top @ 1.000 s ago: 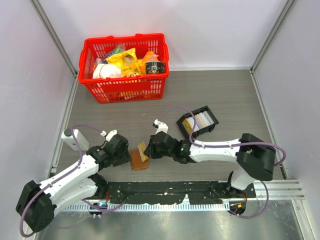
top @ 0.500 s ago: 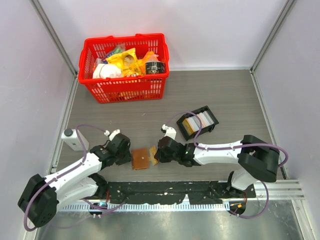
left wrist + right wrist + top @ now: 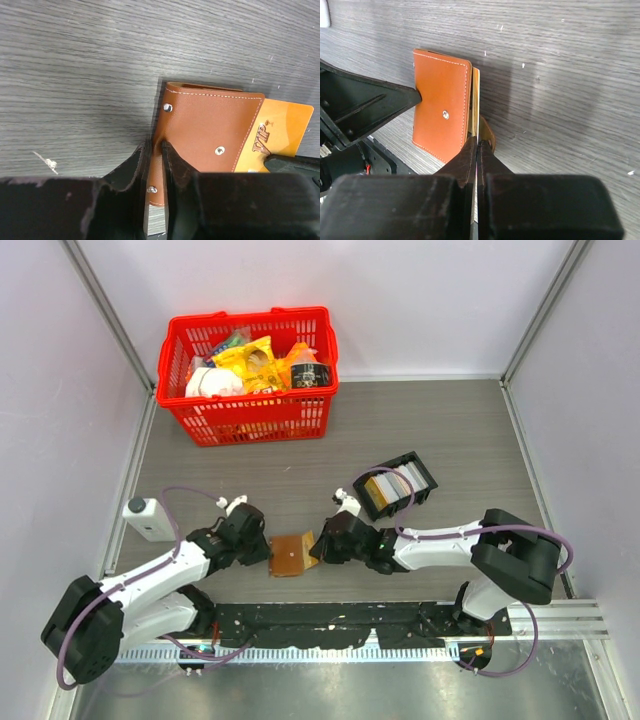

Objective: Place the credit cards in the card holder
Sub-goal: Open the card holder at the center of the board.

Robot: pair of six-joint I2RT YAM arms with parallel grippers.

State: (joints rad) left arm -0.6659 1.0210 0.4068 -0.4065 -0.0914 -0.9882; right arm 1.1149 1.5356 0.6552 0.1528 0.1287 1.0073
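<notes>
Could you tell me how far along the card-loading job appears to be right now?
Done: no card visibly pocketed. In hand: the left pincer pinches the card holder, while the right pincer pushes a yellow-orange card into it, partly out. Left: cards in the black tray.

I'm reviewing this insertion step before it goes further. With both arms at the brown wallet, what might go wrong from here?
The left gripper pinches only the edge of the flat brown leather card holder, so a push may slide or twist it. The orange plastic card held by the right gripper is only partly in and may bend or jam. The two grippers sit close together and may bump.
</notes>
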